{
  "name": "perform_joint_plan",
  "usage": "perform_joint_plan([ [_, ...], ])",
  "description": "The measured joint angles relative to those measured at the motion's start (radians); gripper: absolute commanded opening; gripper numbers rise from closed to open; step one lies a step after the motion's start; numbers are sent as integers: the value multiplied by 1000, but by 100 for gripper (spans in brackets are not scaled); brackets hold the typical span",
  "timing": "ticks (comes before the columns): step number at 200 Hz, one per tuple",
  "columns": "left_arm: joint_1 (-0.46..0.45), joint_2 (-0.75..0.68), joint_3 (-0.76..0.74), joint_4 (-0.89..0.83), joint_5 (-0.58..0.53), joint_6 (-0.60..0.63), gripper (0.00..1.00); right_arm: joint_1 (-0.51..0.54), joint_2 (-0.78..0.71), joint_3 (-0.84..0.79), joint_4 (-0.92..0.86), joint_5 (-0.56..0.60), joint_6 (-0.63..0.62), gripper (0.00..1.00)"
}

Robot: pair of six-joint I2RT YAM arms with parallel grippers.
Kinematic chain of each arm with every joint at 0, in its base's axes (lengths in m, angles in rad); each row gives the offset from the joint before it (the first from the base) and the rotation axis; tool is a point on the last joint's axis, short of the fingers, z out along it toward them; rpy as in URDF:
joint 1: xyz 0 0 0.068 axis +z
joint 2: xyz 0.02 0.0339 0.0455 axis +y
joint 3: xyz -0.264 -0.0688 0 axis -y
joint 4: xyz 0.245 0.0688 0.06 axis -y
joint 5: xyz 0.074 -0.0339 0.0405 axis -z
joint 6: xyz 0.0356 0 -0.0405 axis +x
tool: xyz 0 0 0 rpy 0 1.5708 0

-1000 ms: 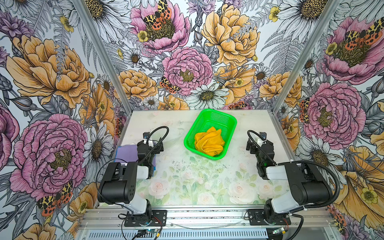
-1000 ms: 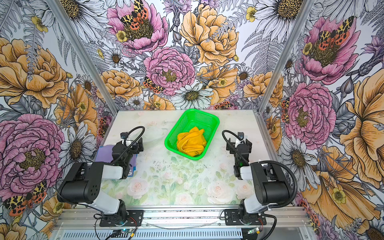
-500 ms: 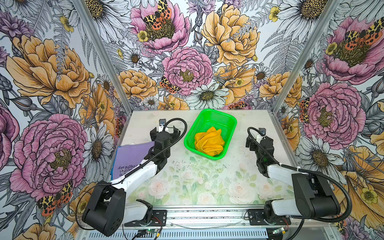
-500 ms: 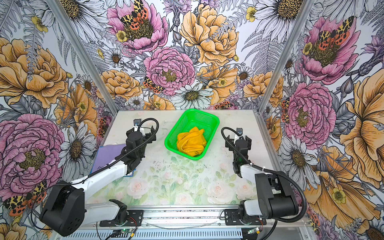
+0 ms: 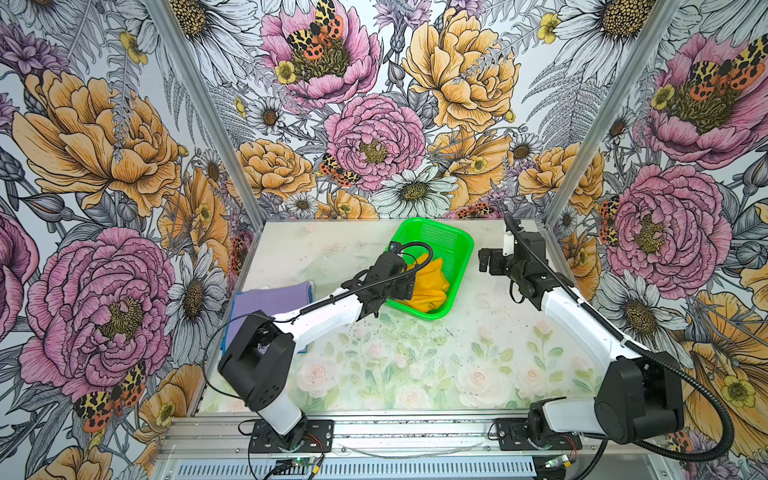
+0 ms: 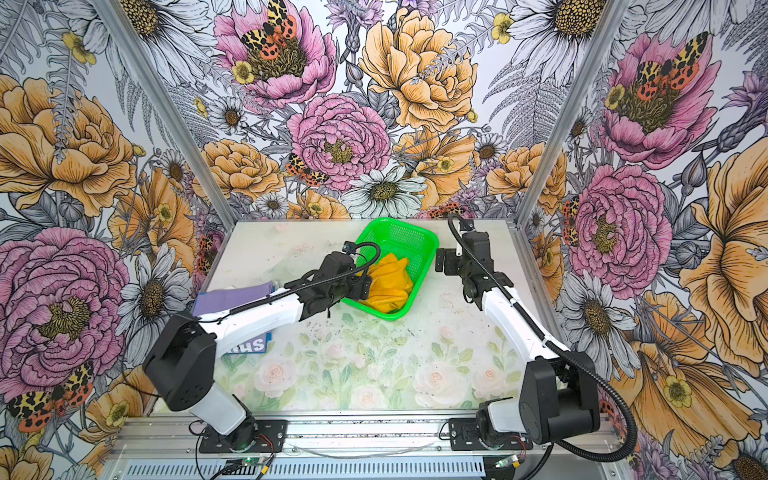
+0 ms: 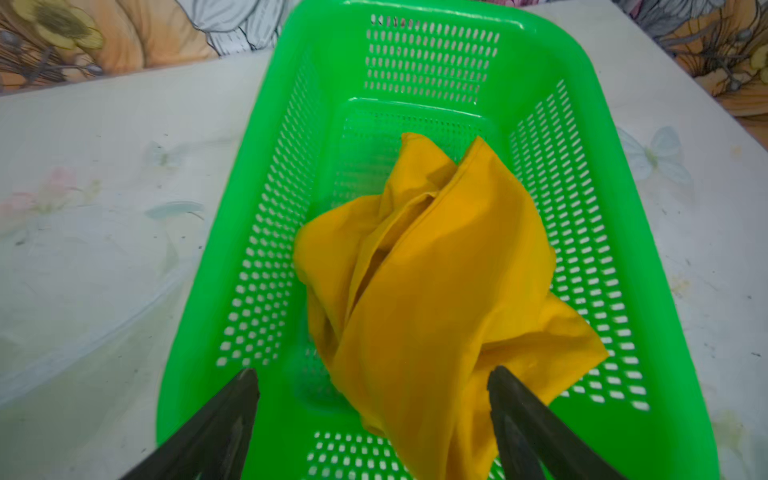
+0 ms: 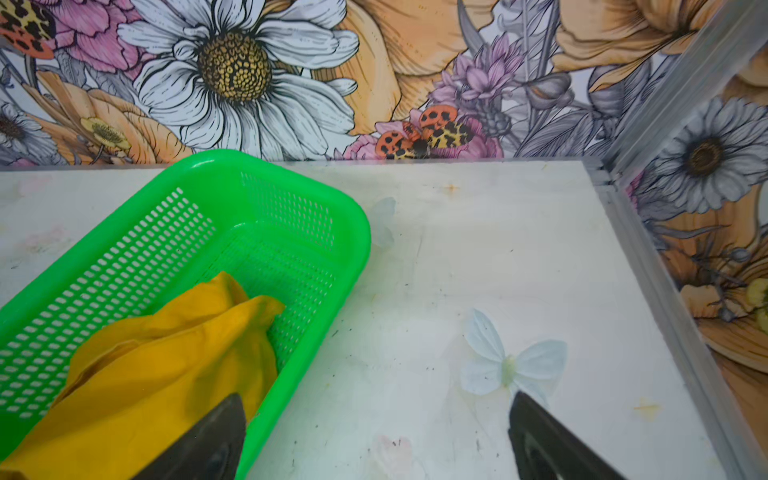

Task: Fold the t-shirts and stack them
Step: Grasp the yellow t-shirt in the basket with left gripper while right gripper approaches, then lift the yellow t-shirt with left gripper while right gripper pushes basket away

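We see the crumpled mustard-yellow cloth t-shirt (image 7: 436, 291) inside the green plastic mesh basket (image 7: 428, 54), with the left fingers (image 7: 224, 424) spread above it. The right fingers (image 8: 544, 444), spread too, hover beside the basket. The folded lavender cloth t-shirt (image 5: 270, 295) lies at the left side of the counter (image 5: 415, 353).

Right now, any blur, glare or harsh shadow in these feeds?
In both top views: even light, sharp throughout, no hard shadows. Left wrist view: left fingers dark and soft, yellow shirt crisp, mild sheen on the basket rim. Right wrist view: right fingers blurred, no glare.
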Motion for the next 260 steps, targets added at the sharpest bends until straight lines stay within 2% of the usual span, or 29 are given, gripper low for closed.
perform_joint_plan([
  [14,0,94,92,-27,56,1,63,0,14,21,-51,-55,21,99],
  [39,7,250,270,-84,163,15,10,1,69,94,-116,-147,46,99],
  [46,11,279,305,-97,187,17,0,1,91,120,-129,-172,51,100],
  [79,44,293,355,-175,272,32,0,11,191,219,-163,-259,73,100],
  [105,80,232,358,-221,294,35,0,21,282,288,-180,-320,91,99],
  [133,130,50,352,-261,306,31,0,47,418,396,-187,-382,115,99],
  [163,204,-162,408,-278,381,3,0,74,594,548,-192,-396,185,99],
  [189,241,-274,504,-289,450,-19,0,82,729,669,-195,-333,277,99],
  [218,276,-355,592,-304,549,-61,0,63,809,759,-222,-193,370,99],
  [260,365,-407,668,-336,655,-103,0,-73,819,769,-280,-5,445,99],
])
